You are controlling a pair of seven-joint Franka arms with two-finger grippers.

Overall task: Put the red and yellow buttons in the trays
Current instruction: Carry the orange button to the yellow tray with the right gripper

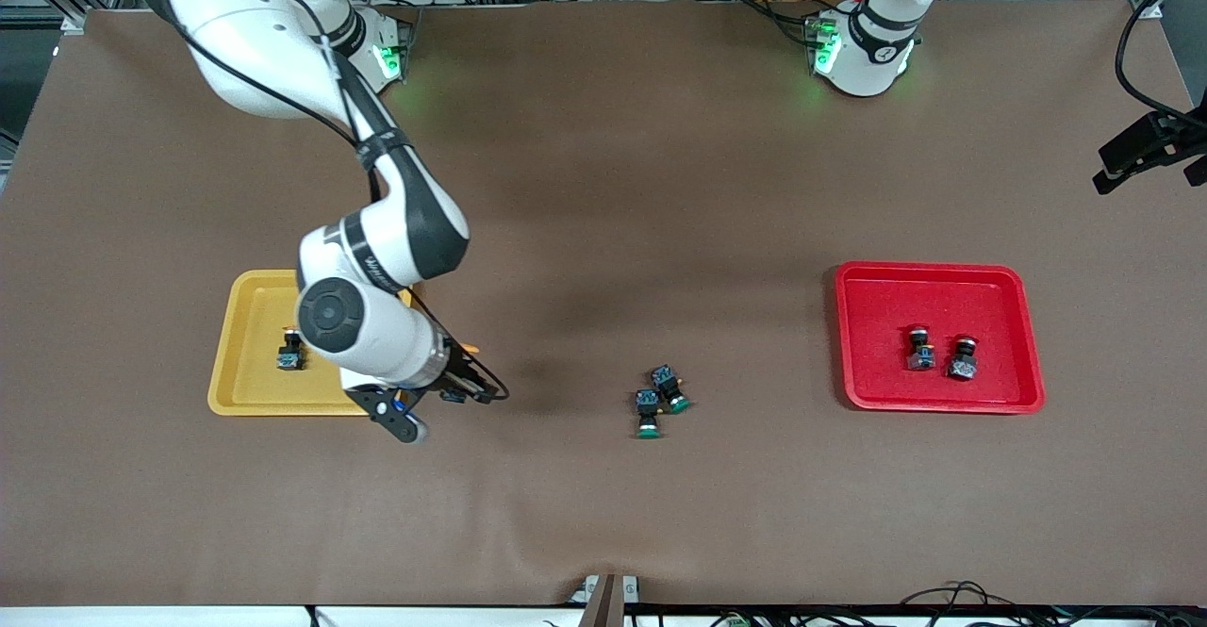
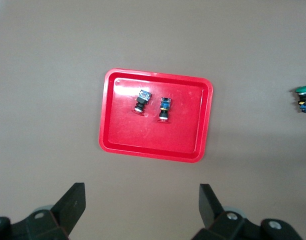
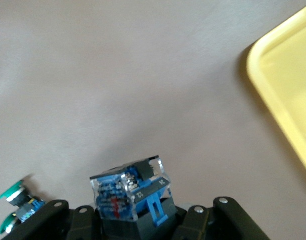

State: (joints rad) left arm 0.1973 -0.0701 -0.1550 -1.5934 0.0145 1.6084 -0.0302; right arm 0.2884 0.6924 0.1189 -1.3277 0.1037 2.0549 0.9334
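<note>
In the front view we find the right gripper (image 1: 459,384) over the table just beside the yellow tray (image 1: 247,399), clenched on a yellow button (image 1: 462,371); another yellow button (image 1: 290,352) lies in that tray, two red buttons (image 1: 921,348) lie in the red tray (image 1: 935,402), and two green buttons (image 1: 659,400) lie on the table between the trays. In the left wrist view we see the waiting left gripper (image 2: 143,205) released, high over the red tray (image 2: 108,130), its fingers (image 2: 73,202) well apart from the red buttons (image 2: 142,100) inside. In the right wrist view the held button (image 3: 130,192) sits between the fingers, its blue body facing the camera, with the yellow tray's (image 3: 278,95) corner near.
</note>
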